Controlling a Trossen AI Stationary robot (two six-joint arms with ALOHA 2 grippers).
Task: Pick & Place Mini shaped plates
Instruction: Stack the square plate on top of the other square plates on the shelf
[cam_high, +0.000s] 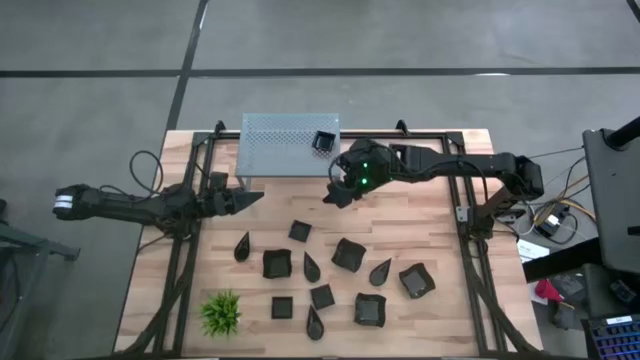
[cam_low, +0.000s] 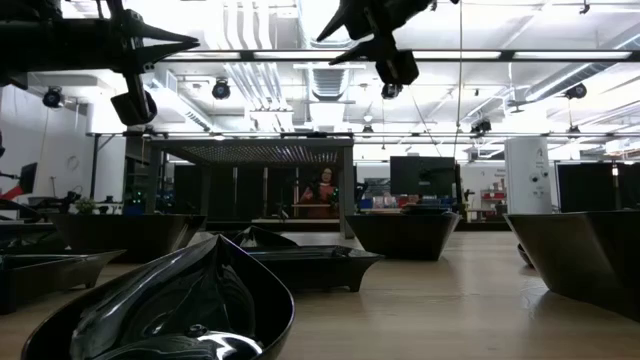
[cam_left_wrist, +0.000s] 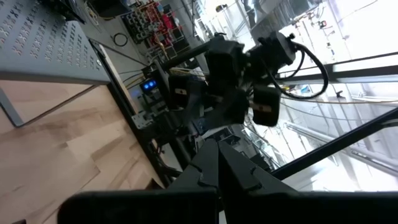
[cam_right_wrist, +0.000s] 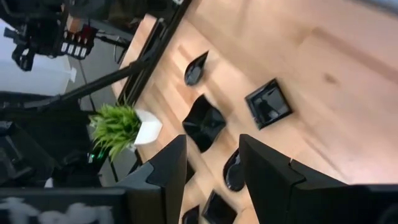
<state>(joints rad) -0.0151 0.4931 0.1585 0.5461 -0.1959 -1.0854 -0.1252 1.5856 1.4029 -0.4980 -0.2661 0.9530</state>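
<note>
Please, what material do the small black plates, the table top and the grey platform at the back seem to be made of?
The small black plates look like glazed ceramic or glossy plastic: bright reflections on the nearest one, but the look cannot settle which. The table top seems light wood with a matte finish: joined planks and grain show. The grey platform looks like perforated sheet metal, painted matte: rows of small holes cover it.

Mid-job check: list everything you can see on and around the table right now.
square plates: seven, black, loose on table's middle and near side
teardrop plates: four, black, among the squares
shelf plate: one, black, square, on the shelf's right corner
shelf: one, grey perforated, table's far edge
plant: one, green, near-left corner
table: one, light wood
left tool: shut, empty, left of shelf
right tool: open, empty, raised below shelf
</note>
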